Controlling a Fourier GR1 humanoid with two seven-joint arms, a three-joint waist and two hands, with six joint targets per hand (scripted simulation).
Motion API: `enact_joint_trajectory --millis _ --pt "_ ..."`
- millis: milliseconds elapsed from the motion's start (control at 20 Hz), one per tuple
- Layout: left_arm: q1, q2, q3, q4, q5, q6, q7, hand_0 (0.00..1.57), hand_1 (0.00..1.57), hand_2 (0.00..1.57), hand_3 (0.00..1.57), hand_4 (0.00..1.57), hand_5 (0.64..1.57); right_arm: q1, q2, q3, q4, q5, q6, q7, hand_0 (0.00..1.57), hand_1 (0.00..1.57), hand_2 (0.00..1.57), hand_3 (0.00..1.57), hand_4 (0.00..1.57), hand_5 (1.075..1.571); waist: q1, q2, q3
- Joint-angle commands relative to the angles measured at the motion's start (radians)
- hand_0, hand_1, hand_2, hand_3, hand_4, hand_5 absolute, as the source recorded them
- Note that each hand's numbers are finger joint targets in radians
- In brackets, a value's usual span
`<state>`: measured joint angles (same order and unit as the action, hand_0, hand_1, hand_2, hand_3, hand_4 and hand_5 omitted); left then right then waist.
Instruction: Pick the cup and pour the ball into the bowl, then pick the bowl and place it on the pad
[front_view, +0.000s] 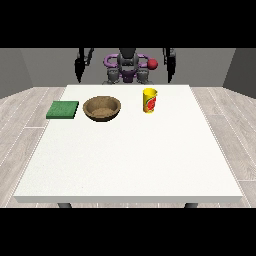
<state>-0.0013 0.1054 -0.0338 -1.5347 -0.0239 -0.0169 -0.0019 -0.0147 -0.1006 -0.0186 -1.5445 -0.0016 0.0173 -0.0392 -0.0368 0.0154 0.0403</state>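
Big white table (130, 160) in the middle, with wood floor all around

Yellow cup (149, 100) with a red and green picture on its side, standing up straight near the far edge of the table, a bit to the right of the middle. Inside of the cup hidden from here, so no ball to be seen in it

Brown bowl (102, 108) just left of the cup, apart from it, sitting flat with its open side up. Nothing to be seen inside

Green square pad (63, 109) lying flat at the table's left side, near the bowl but not touching it, with nothing on top

Robot small at the far side, behind the table. Hand at the view's left (78, 70) hanging down beside the body, well away from the cup, bowl and pad. Hand at the view's right (171, 69) hanging down the same way, also far from everything. Holding nothing, either one. Too small and dark to tell if the fingers are straight or curled

Small red round thing (152, 64) by the robot's chest
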Motion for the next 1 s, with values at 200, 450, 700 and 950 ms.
enact_joint_trajectory --millis 200,450,700,950 --pt "-0.009 0.032 0.022 -0.099 0.016 0.002 0.086 0.0 0.0 0.0 0.0 0.66 1.566 -0.01 -0.04 -0.012 -0.092 -0.012 0.009 0.091 0.0 0.0 0.0 0.0 0.87 1.533 0.006 -0.256 -0.0333" --pt "0.08 -0.102 -0.041 -0.212 0.132 0.123 0.349 0.0 0.0 0.0 0.0 0.63 1.564 0.115 0.026 0.002 -0.203 -0.137 -0.003 0.371 0.0 0.0 0.0 0.0 0.86 1.53 -0.032 -0.461 -0.0405" --pt "-0.056 -0.101 -0.067 -0.331 0.06 0.23 0.459 0.0 0.0 0.0 0.0 0.6 1.563 0.005 0.051 0.031 -0.381 -0.094 -0.122 0.556 0.0 0.0 0.0 0.0 0.82 1.54 -0.037 -0.352 -0.0406" --pt "-0.165 -0.103 -0.079 -0.292 0.004 0.248 0.329 0.0 0.0 0.0 0.0 0.6 1.556 -0.069 0.013 -0.034 -0.408 -0.12 -0.09 0.46 0.0 0.0 0.0 0.0 0.76 1.551 -0.035 -0.145 -0.0404"
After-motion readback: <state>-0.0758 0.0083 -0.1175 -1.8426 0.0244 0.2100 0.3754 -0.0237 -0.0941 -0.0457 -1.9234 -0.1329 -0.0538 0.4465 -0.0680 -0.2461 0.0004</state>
